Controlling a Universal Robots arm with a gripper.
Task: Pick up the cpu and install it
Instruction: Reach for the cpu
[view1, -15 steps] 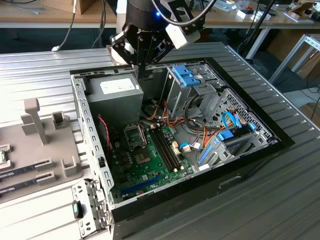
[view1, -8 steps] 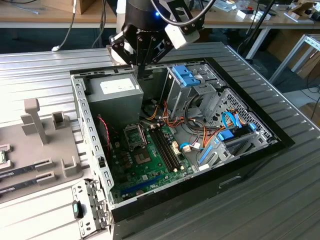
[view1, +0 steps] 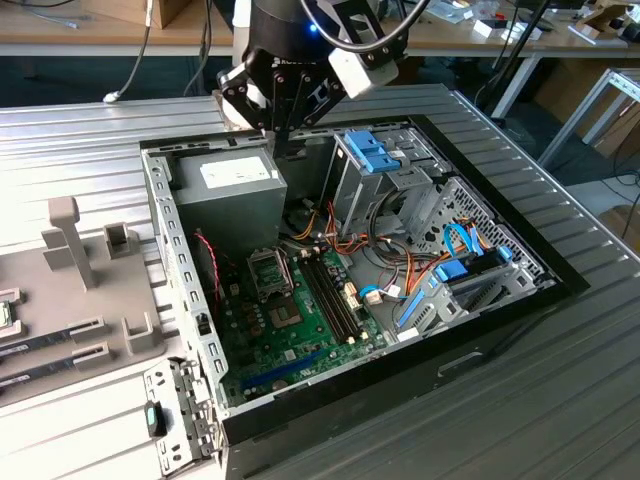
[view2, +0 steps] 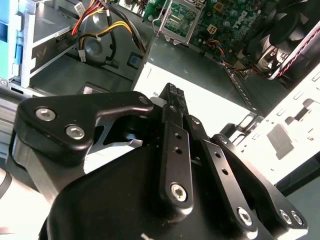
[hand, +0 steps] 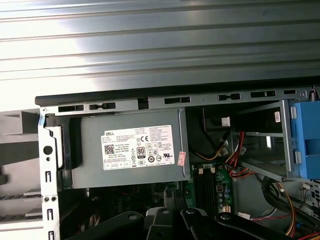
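My gripper hangs shut over the middle of the back edge of the open computer case, just above the grey power supply, with nothing between its fingertips. On the green motherboard, the metal cpu socket frame lies below and in front of the gripper; the second wrist view has the socket frame beyond the fingertips. A small flat piece with a green rim, seemingly the cpu, lies on the grey fixture at the exterior view's left edge, cut off by the frame and far from the gripper.
Blue drive cages and bundles of coloured cables fill the case on the exterior view's right. A grey fixture plate with upright posts stands outside the case on the left. The open cpu socket sits near its metal frame.
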